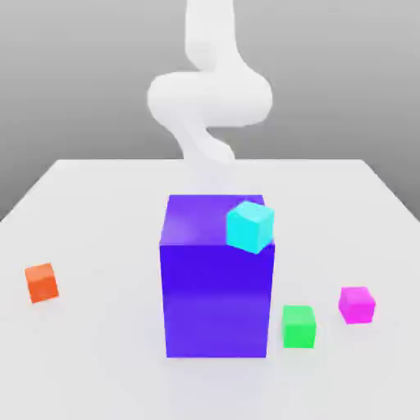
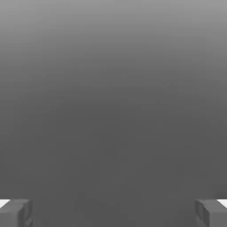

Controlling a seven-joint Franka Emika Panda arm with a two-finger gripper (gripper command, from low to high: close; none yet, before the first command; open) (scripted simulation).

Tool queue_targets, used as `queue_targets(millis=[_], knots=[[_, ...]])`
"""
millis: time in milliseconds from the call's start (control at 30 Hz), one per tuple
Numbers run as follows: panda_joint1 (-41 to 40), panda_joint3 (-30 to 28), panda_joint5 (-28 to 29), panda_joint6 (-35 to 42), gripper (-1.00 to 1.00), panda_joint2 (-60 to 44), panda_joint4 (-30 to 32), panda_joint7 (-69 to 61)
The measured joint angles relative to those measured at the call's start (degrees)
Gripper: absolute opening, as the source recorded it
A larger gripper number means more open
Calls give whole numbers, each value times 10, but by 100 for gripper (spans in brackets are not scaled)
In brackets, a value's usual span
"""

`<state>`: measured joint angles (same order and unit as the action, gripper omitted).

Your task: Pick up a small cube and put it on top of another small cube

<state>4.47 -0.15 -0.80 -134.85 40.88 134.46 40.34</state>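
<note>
Orange cube: on the table point(image 1: 107, 361) at the exterior view's left, well apart from the rest, slightly turned.
Blue block: upright on the table, near the middle, much larger than the small cubes.
Robot arm point(image 1: 212, 98): pale, behind the block point(image 1: 216, 299).
Gripper point(image 2: 113, 213): wide open in the hand view, holding nothing.
Cyan cube point(image 1: 250, 227): tilted, seen across the block's top front corner at the exterior view's right; whether it touches the block, I cannot tell.
Green cube point(image 1: 299, 327): on the table, just beside the block.
Magenta cube point(image 1: 357, 305): on the table, farthest to the exterior view's right, near the green one, slightly turned.
</note>
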Motion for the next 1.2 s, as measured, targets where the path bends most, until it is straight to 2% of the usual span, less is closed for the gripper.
queue_targets(millis=[300, 533, 700, 933, 967, 1200], knots=[[152, 15, -31, -114, 0, -184, 99, -205], [241, 56, -38, -201, 0, -324, 174, -348], [308, 88, 8, -264, 0, -424, 228, -415], [350, 36, 80, -375, 0, -569, 220, -388], [356, 29, 83, -388, -100, -584, 217, -385], [357, 28, 86, -388, -100, -586, 216, -384]])
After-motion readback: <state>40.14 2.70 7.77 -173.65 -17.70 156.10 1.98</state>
